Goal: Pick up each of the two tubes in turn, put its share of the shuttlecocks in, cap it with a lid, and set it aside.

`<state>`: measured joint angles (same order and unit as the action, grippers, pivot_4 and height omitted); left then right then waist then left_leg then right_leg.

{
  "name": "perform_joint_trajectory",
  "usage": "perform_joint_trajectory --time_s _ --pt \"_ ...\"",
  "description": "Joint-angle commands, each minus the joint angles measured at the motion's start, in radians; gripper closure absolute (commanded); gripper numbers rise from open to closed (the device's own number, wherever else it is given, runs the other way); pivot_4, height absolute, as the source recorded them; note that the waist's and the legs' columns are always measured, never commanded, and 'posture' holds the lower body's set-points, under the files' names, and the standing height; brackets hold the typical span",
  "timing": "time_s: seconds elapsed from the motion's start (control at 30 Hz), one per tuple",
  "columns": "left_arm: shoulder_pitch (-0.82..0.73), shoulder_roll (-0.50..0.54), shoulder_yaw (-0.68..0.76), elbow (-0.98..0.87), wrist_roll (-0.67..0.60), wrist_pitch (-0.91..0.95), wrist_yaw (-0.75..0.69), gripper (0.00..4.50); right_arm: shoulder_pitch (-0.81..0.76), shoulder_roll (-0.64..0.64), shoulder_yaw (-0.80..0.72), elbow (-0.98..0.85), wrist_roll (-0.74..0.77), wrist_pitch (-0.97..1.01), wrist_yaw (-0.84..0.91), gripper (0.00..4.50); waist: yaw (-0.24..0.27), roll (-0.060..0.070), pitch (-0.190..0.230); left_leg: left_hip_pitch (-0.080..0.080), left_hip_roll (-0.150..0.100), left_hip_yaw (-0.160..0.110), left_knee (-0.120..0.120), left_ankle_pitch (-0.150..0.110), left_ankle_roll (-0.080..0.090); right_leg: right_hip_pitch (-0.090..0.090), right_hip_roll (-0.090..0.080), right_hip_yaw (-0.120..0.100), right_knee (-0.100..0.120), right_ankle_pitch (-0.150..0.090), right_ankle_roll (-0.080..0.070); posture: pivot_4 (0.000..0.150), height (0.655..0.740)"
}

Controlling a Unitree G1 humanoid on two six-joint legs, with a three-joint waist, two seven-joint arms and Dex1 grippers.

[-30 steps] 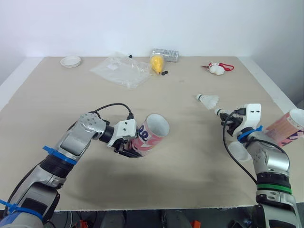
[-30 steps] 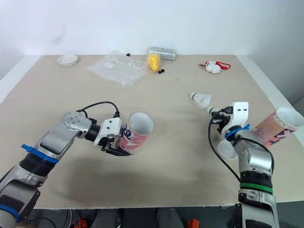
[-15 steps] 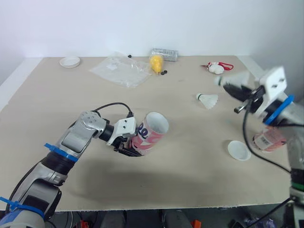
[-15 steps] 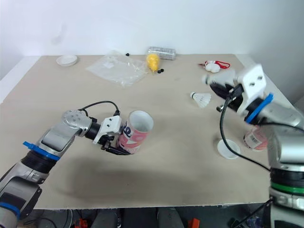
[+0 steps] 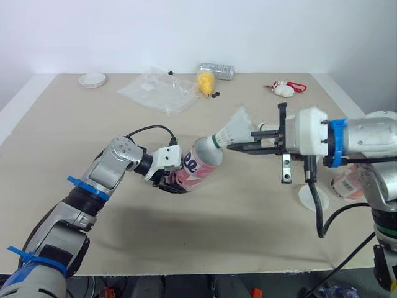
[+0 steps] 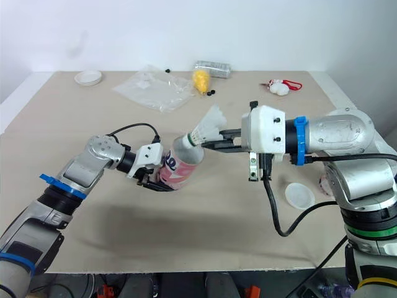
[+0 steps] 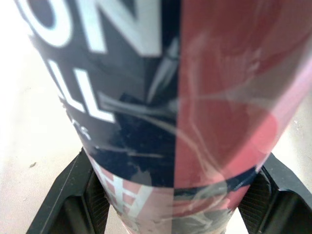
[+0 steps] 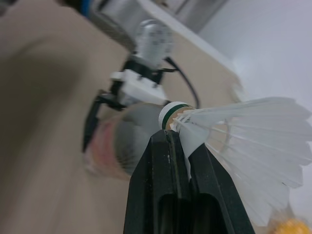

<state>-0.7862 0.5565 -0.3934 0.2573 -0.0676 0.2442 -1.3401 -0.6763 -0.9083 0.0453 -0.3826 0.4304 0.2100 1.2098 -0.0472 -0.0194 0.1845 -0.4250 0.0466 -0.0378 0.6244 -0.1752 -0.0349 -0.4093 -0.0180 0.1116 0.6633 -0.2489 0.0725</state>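
The right gripper (image 5: 233, 146) is pinched nearly shut on the neck of a white feather shuttlecock (image 5: 234, 126), just behind its green-banded cork. The feathers flare up and away from the fingers. 1 second ago this gripper was low at the table's right edge, beside the loose white lid (image 5: 310, 197). It has since risen and swung across toward the middle, carrying the shuttlecock with it.

The cork now sits at the upper rim of the pink-and-navy tube (image 5: 200, 166). Whether it has crossed the rim or only touches it cannot be told.

The left gripper (image 5: 169, 181) is clamped on the tube's lower body, 1 black finger (image 7: 68, 195) on each side. It holds the tube tilted low at the table (image 5: 74, 136), and the open mouth has tipped further over to face the incoming arm.

By my reading, the carry is over and the insertion is starting. The cork leads, which is the right way in, but the shuttlecock sits high against the mouth. It probably needs to drop in line with the tube's axis before being pushed in and let go.

The 2nd tube (image 5: 350, 183) lies partly hidden behind the right forearm, uncapped as far as can be seen. Another lid (image 5: 92, 79) waits at the far left corner, so both cappings appear to be still ahead.
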Motion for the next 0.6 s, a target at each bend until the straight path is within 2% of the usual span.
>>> perform_joint_trajectory --time_s 0.03,0.27,0.47,0.5,0.53,0.6 --pt "-0.004 0.006 0.005 0.002 0.023 0.003 0.013 1.51 -0.035 0.000 0.027 0.024 -0.071 -0.110 0.047 4.44 0.000 0.000 0.000 0.000 0.000 0.000 0.000 0.000 0.000 0.000 0.000 0.000 0.000 0.000 0.000 0.150 0.7400" --pt "0.013 0.007 0.009 -0.030 0.013 0.029 0.013 1.51 -0.070 0.050 0.111 0.123 -0.177 -0.235 0.085 4.44 0.000 0.000 0.000 0.000 0.000 0.000 0.000 0.000 0.000 0.000 0.000 0.000 0.000 0.000 -0.001 0.150 0.7400" --pt "0.027 0.010 0.013 -0.053 0.010 0.048 0.018 1.51 -0.123 0.095 0.147 0.154 -0.204 -0.248 0.090 4.44 0.000 0.000 0.000 0.000 0.000 0.000 0.000 0.000 0.000 0.000 0.000 0.000 0.000 0.001 0.001 0.150 0.7400" --pt "0.031 0.011 0.014 -0.058 0.010 0.052 0.019 1.51 -0.128 0.100 0.148 0.154 -0.204 -0.239 0.089 3.81 0.000 0.000 0.000 0.000 0.000 0.000 0.000 0.000 0.000 0.000 0.000 0.000 0.000 0.001 0.001 0.150 0.7400" --pt "0.034 0.012 0.014 -0.063 0.009 0.054 0.020 1.51 -0.133 0.107 0.144 0.148 -0.189 -0.212 0.087 3.48 0.000 0.000 0.000 0.000 0.000 0.000 0.000 0.000 0.000 0.000 0.000 0.000 0.000 0.000 0.001 0.150 0.7400" --pt "0.041 0.016 0.015 -0.073 0.008 0.060 0.022 1.51 -0.146 0.112 0.125 0.145 -0.162 -0.167 0.082 2.57 0.000 0.000 0.000 0.000 0.000 0.000 0.000 0.000 0.000 0.000 0.000 0.000 0.000 0.000 0.001 0.150 0.7400"
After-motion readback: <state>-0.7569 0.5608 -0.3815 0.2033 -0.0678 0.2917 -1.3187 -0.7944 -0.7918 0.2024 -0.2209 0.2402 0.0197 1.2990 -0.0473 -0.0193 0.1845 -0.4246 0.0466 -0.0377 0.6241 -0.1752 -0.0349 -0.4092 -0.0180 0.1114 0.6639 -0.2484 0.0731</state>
